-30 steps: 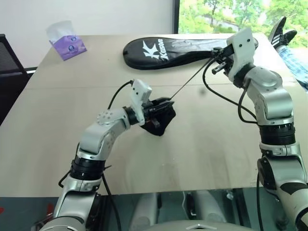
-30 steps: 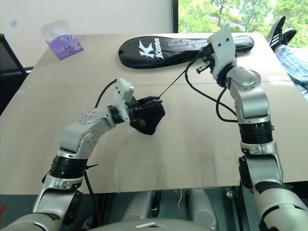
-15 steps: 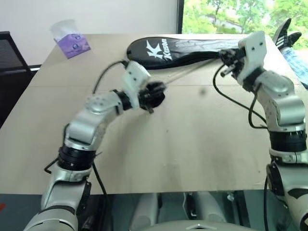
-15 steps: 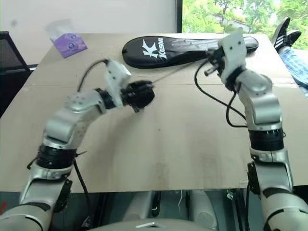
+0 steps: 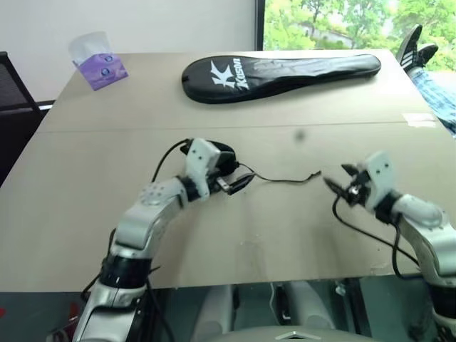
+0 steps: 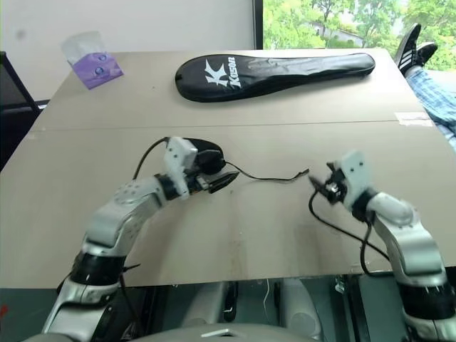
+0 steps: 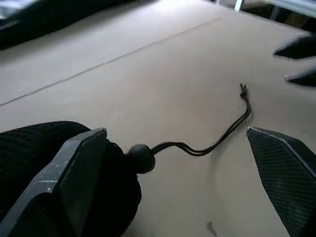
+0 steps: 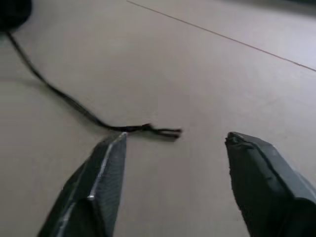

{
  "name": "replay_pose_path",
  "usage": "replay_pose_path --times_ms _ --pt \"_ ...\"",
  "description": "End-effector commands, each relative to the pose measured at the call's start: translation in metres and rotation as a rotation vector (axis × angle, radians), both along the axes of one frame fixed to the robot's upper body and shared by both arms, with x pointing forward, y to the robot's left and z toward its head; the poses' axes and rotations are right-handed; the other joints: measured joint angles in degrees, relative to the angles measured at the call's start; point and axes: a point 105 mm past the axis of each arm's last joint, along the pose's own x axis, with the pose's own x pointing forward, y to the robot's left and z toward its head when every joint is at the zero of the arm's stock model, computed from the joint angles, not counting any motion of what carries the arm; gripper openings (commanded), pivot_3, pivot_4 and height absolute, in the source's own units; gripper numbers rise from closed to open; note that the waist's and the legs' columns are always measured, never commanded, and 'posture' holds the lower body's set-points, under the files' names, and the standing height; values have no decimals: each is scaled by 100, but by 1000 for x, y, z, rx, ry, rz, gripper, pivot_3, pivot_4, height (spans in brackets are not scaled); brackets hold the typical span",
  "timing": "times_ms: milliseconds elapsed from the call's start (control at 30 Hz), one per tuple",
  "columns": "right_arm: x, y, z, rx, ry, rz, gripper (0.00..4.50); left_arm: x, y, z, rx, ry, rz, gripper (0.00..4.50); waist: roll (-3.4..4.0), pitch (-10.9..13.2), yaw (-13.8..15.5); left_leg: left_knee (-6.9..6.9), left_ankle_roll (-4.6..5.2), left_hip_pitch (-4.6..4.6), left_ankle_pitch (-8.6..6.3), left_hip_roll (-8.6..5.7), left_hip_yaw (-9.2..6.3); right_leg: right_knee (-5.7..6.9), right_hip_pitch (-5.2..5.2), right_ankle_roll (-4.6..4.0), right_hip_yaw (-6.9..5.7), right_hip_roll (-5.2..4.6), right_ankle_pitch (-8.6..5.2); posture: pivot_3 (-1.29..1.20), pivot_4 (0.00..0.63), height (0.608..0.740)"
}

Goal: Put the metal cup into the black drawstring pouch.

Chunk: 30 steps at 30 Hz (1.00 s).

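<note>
Up close, both wrist views show wide, empty jaws flanking the black drawstring pouch's slack cord.

One black drawstring pouch, one racket cover, one tissue pack, two grippers, left gripper and right gripper, on one table.

Black drawstring pouch: black mesh-textured fabric, with a dark thin cord and a black round toggle. Table: plain light tan with a faint seam line. Racket cover, beyond both grippers: black with white lettering. Tissue pack: purple wrapper, white tissue. Gripper fingers: black, cross-hatched pads.
</note>
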Motion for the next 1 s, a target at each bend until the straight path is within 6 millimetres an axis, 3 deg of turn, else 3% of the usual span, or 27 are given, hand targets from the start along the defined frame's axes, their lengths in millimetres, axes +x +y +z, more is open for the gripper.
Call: replay_pose_path --times_ms 33,167,367,600,767,1000 --pt "-21 -6 19 18 -49 43 4469 -15 23 18 -20 -87 99 4500 0 0 11 1 0 1 0 -1 -2 0 4 0 0 0 0 0 150 740" --pt "-40 -9 19 47 -52 53 4469 -38 51 6 -65 -61 196 4500 -1 -1 7 1 0 14 -1 0 -11 -6 22 0 -2 -1 0 0 150 740" --pt "-52 -18 25 80 -104 33 4469 -58 83 -9 -88 -32 315 4500 -3 -3 119 9 0 16 -1 0 -14 -6 27 -1 -5 -1 -1 0 150 740" --pt "-30 -29 29 41 -166 -15 4469 -71 92 -17 -106 19 326 4500 -6 -5 125 18 0 13 -1 0 -14 -8 29 -2 -6 0 -2 0 150 740" --pt "-17 -27 31 38 -193 13 4469 -75 112 -14 -116 17 408 4500 -6 -5 121 18 0 13 -1 3 -17 -7 29 -3 -8 2 -2 0 150 740" --pt "-13 -31 32 47 -210 13 4469 -76 110 -12 -129 10 435 4500 -7 -6 142 18 0 12 -1 2 -17 -8 29 -3 -9 0 -2 0 150 740"
